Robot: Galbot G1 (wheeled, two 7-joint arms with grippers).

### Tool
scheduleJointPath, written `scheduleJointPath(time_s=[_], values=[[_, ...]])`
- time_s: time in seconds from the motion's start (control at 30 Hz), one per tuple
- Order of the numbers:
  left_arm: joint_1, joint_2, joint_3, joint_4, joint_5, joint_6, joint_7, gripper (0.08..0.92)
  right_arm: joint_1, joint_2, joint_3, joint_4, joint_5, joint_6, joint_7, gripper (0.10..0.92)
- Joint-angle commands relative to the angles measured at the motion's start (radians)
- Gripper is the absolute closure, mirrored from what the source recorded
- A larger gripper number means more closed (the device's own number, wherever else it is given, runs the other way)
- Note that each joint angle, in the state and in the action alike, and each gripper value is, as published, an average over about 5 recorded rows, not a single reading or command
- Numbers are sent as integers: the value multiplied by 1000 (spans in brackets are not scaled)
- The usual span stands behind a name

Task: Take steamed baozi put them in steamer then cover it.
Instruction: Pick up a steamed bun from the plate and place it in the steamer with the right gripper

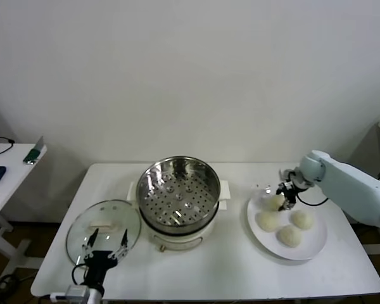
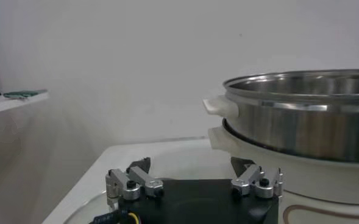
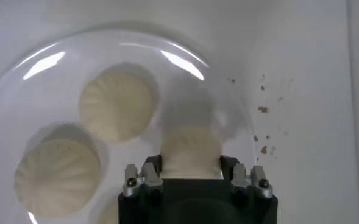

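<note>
Four baozi (image 1: 291, 235) sat on one plate (image 1: 314, 249) at right; the right tool (image 1: 283, 201) gripped the rearmost. One empty steamer (image 1: 177, 196) stood centre; the left tool (image 1: 105, 246) gaped wide over the cover (image 1: 82, 223), lower left.

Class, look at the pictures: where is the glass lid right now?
In the head view the glass lid lies flat on the table's front left, beside the steamer, with the open left gripper over its near edge.
</note>
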Motion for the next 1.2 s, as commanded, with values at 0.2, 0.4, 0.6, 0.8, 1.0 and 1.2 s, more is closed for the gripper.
scheduleJointPath(time_s=[0.2,0.4,0.6,0.8,1.0,1.2], values=[[0,10,7,0,1,-3,0,177,617,32,-449,304,161,213,-23,389],[0,11,13,1,2,-6,0,177,808,166,-504,499,130,348,0,389],[4,13,12,-1,4,-14,-1,177,739,295,-454,588,-24,464,77,389],[22,15,14,-8,21,-31,-12,177,570,412,-415,483,-256,546,161,389],[30,14,12,-16,23,-35,-20,177,424,501,-383,322,-389,596,221,389],[32,8,12,-24,22,-33,-20,177,315,552,-348,182,-475,621,254,389]])
